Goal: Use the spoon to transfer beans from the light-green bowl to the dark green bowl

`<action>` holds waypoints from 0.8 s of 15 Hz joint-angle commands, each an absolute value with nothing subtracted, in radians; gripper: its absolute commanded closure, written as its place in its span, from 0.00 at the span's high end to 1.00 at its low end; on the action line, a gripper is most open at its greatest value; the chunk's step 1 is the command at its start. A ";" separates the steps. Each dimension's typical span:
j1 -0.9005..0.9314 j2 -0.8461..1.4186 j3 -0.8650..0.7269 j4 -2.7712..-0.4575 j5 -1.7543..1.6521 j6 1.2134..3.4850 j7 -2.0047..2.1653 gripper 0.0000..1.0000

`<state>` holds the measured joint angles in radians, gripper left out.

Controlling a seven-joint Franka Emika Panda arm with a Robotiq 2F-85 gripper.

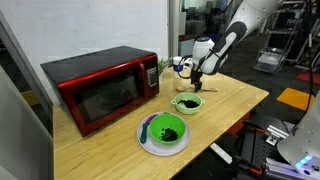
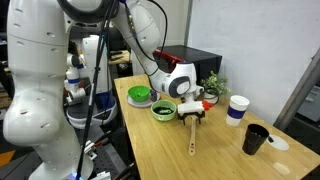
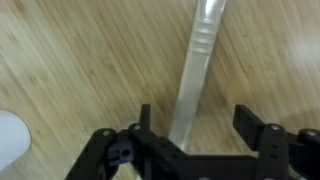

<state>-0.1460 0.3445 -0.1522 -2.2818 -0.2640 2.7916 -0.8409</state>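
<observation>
We see the light-green bowl [image 1: 187, 102] [image 2: 163, 110] on the wooden table [image 1: 100, 150], and the beans [image 1: 187, 101] sit inside it as a dark heap. The dark green bowl [image 1: 165, 130] [image 2: 139, 95] is just beside the light-green bowl, on a white plate [image 1: 147, 143], and its middle looks dark too. The red microwave [image 1: 100, 88] stands farther from the light-green bowl, on a different side from the plate. The spoon [image 3: 200, 60] [image 2: 191, 140] lies flat on the table near the light-green bowl, on the side away from the big bowl. The gripper [image 3: 195, 110] [image 1: 197, 78] [image 2: 192, 120] hangs low right over the spoon's handle. In the wrist view its two fingers [image 3: 245, 120] are spread wide apart. The handle runs between them, close to one finger and well clear of the other. Nothing is being squeezed.
</observation>
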 commanded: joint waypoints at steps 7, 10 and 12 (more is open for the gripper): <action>0.043 -0.078 -0.169 -2.559 -0.863 2.746 -0.273 1.00; 0.051 -0.212 -0.132 -2.634 -0.974 2.736 -0.157 1.00; 0.072 -0.297 -0.107 -2.698 -1.011 2.789 -0.163 1.00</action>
